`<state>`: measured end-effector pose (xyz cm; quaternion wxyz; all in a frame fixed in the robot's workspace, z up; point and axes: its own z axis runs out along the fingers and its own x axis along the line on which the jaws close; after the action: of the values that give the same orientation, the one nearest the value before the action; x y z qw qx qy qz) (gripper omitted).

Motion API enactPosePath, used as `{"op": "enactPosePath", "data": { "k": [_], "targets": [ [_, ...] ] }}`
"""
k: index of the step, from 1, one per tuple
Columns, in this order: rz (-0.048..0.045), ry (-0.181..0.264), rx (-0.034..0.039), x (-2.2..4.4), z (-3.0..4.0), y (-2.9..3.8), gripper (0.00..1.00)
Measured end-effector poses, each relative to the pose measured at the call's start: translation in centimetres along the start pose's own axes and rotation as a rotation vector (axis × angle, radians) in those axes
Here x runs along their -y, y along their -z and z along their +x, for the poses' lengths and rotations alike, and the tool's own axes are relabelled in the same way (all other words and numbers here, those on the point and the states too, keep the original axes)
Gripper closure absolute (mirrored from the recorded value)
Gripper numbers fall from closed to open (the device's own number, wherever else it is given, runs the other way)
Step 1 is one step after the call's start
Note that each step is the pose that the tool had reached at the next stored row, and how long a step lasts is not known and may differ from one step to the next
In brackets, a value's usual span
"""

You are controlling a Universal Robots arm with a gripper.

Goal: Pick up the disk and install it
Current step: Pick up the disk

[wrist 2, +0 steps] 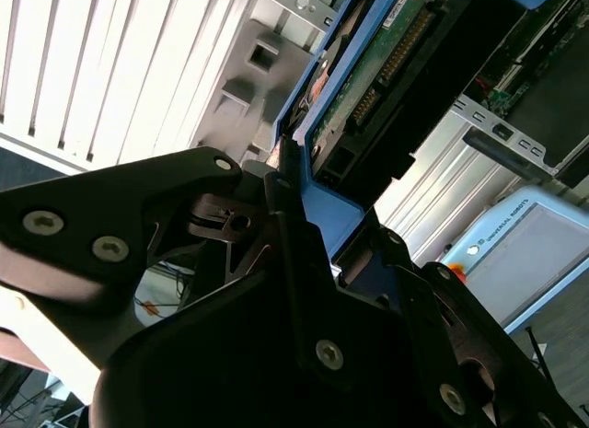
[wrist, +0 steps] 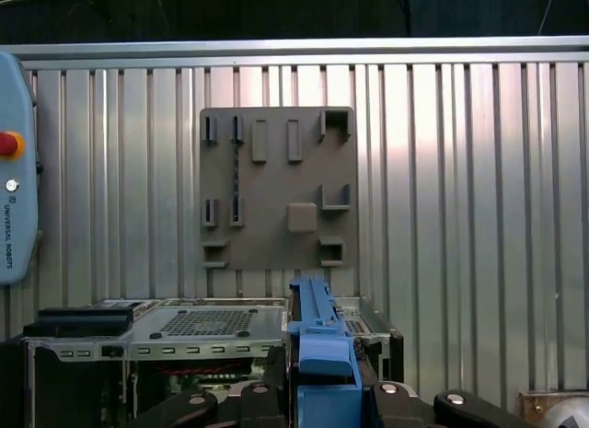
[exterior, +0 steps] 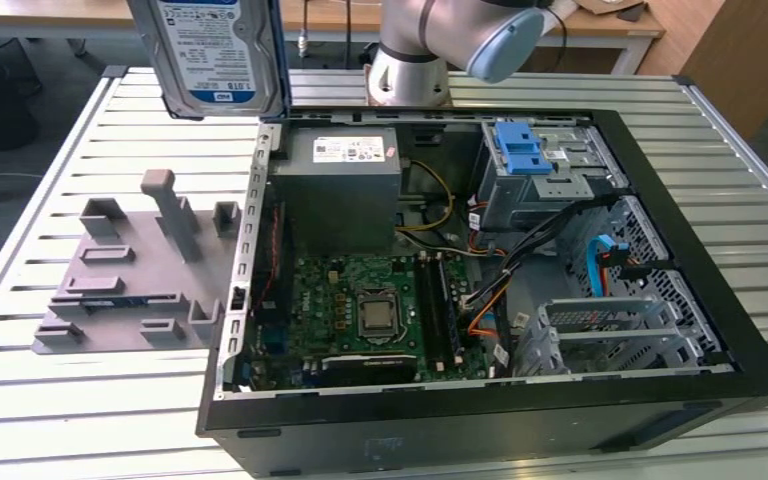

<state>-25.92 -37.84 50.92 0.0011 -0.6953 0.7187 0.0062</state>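
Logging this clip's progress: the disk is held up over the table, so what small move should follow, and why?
Probably carry it toward the exterior view's right. The pincer is shut on the disk, held high above the table, while the blue-latched drive cage lies off to that side.

Cables (exterior: 534,245) crowd the case (exterior: 491,395) beside the drive cage (exterior: 544,170), tight squeeze; plenty of open worktop (exterior: 104,150) around the grey fixture (exterior: 131,270) though.

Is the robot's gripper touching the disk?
Touching. In the second wrist view the gripper clamps the blue frame of the disk, with no gap between them.
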Motion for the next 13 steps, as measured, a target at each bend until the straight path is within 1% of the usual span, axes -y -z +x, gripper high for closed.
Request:
{"op": "enactPosePath", "data": {
  "k": [9,10,13],
  "targets": [
    [0.0000,-0.003,0.0000,0.99,0.57,0.01,0.64],
    [0.0000,-0.003,0.0005,1.13,0.61,0.02,0.64],
    [-0.0002,-0.003,0.0058,1.49,0.67,0.02,0.64]
  ]
}}
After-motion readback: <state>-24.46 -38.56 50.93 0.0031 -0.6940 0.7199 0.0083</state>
